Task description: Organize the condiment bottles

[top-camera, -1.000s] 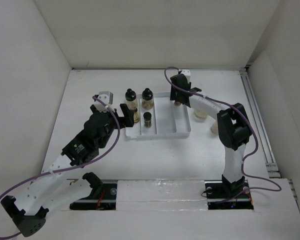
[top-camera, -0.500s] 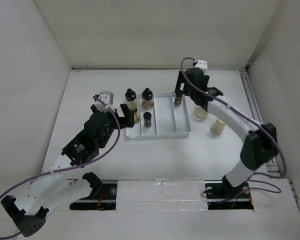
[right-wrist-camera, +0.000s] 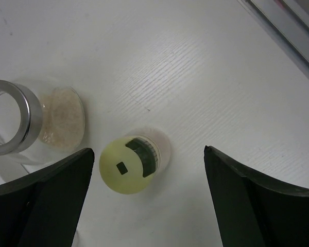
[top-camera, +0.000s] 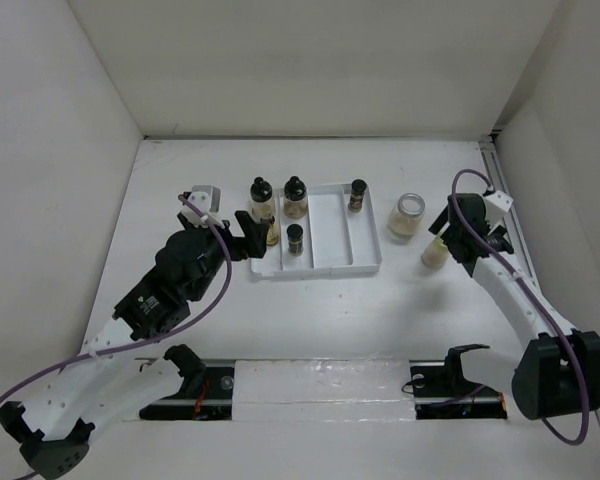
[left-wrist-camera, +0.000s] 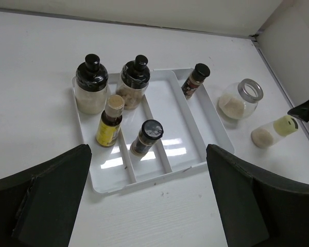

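Observation:
The white divided tray (top-camera: 320, 269) holds several condiment bottles. Two black-capped ones (left-wrist-camera: 90, 87) (left-wrist-camera: 134, 82) stand at its far left. A yellow one (left-wrist-camera: 109, 123) and a dark one (left-wrist-camera: 146, 138) are nearer. A small dark bottle (top-camera: 357, 194) stands in the right compartment. Outside, to the right, sit a squat metal-rimmed jar (top-camera: 407, 216) (right-wrist-camera: 26, 123) and a pale bottle with a yellow-green cap (top-camera: 435, 250) (right-wrist-camera: 127, 164). My right gripper (top-camera: 448, 238) (right-wrist-camera: 147, 154) hovers open over that pale bottle, apart from it. My left gripper (top-camera: 248, 232) (left-wrist-camera: 149, 206) stands open at the tray's near left edge, holding nothing.
White walls close in the table on the left, back and right. A metal rail (top-camera: 510, 230) runs along the right edge, close to the right arm. Bare table lies between the tray (left-wrist-camera: 154, 175) and the arm bases.
The right gripper opened, left the small dark bottle standing in the tray's right compartment, and swung right and nearer to above the pale bottle. The left arm shifted only slightly.

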Controlling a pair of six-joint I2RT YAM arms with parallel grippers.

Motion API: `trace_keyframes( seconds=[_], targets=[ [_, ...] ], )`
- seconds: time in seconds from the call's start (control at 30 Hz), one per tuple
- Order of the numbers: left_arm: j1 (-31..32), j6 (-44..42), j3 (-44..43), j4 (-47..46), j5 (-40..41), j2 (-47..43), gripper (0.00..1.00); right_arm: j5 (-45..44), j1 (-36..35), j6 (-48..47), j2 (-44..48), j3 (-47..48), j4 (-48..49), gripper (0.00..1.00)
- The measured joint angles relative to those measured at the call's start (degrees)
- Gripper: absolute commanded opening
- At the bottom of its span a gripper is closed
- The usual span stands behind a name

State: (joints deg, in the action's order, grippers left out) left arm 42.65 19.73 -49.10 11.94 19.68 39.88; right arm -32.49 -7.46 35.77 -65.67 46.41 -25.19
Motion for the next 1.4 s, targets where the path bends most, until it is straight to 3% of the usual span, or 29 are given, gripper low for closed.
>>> trace_keyframes(
  seconds=[0.3, 0.47, 0.53, 0.83, 1.0, 1.1, 1.4],
  targets=[
    [0.00, 0.00, 0.00, -0.11, -0.52, -0.48, 0.90, 8.11, 1.77, -1.22, -2.60, -2.29, 4.31, 0.82],
    [0.00, 0.00, 0.00, -0.13, -0.87, -0.55, 0.90, 9.27, 1.68, -1.57, -5.77, -2.34, 5.73, 0.56],
    [0.00, 0.00, 0.00, -0.11, -0.92, -0.52, 0.90, 8.22, 0.94, -1.40, -5.88, -2.34, 5.70, 0.54],
    [0.00, 0.00, 0.00, -0.13, -1.03, 0.09, 0.90, 1.97, -9.60, -0.74, 3.74, 0.83, -1.81, 0.53],
    [0.00, 0.00, 0.00, -0.13, -1.01, 0.22, 0.90, 5.07, -16.24, -0.90, 7.50, 7.34, -2.80, 0.53],
    [0.00, 0.00, 0.00, -0.13, -1.01, 0.42, 0.90, 8.44, -18.80, -1.42, 4.22, 10.82, -1.03, 0.53],
    [0.00, 0.00, 0.00, -0.13, -0.74, 0.55, 0.90, 11.39, -23.89, -5.05, -17.53, 19.56, 4.72, 0.53]
  ],
)
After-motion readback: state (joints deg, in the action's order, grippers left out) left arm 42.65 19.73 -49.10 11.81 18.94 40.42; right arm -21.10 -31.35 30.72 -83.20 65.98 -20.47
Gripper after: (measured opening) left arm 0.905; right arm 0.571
